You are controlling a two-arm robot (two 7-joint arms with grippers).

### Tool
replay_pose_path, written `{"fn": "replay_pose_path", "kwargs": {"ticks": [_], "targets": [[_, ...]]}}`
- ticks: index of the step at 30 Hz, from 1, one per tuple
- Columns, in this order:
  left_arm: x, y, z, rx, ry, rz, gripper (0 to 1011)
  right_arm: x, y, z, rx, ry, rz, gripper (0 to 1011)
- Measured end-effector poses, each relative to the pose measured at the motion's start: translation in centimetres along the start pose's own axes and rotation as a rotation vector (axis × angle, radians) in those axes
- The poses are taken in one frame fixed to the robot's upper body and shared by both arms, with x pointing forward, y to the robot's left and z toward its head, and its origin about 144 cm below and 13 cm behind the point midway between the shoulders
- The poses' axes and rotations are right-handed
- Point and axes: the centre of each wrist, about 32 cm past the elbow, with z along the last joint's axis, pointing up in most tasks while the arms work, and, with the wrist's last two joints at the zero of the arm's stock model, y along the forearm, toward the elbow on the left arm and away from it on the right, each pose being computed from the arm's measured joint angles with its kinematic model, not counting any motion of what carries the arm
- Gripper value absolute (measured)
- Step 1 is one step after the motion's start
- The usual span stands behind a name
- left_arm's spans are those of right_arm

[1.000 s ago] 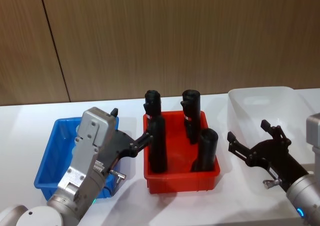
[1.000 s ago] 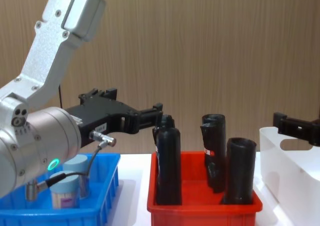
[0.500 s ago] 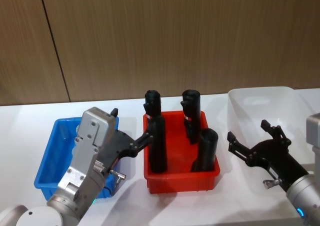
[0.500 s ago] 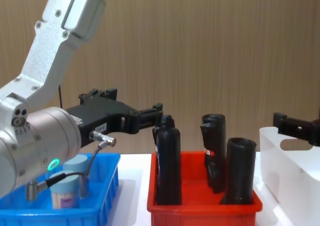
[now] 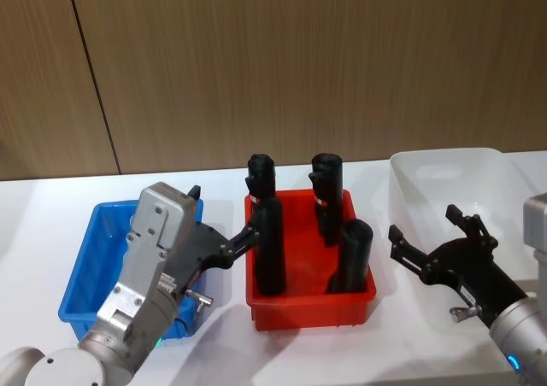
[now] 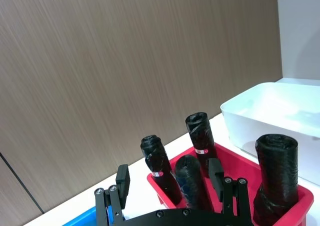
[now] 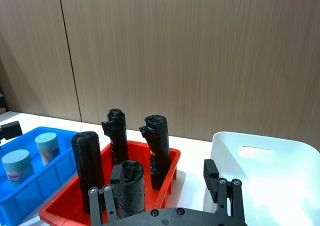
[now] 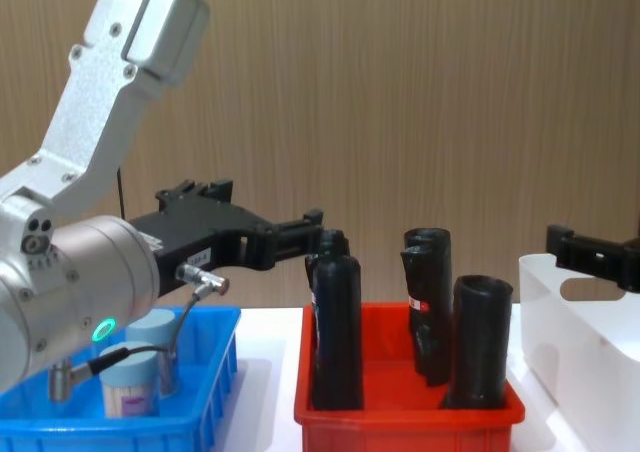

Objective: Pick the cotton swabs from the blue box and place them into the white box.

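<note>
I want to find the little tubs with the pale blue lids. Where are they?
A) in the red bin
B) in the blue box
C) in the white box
B: two cotton swab tubs stand inside the blue box, while the red bin holds black tubes.

Robot lab bench: white table (image 5: 34, 211), wood-panel wall (image 5: 299, 61), blue box (image 5: 84, 271), red bin (image 5: 312, 309), white box (image 5: 444, 158) in row.

Head down, chest side-on; share blue box (image 5: 88, 262).
</note>
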Motion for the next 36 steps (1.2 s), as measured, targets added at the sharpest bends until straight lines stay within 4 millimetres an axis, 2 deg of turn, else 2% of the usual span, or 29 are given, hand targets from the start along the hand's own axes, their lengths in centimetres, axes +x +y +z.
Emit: {"fn": "replay_pose_path", "kwargs": {"ticks": [16,36], "targets": [[2.9,0.0,-1.1,0.101,0.030,0.010,1004,0.0,0.0,0.0,0.000,0.000,0.000,1001],[4.3,1.2,-1.9,0.260,0.126,0.138,1004,0.0,0.0,0.0,0.000,0.000,0.000,1001]]}}
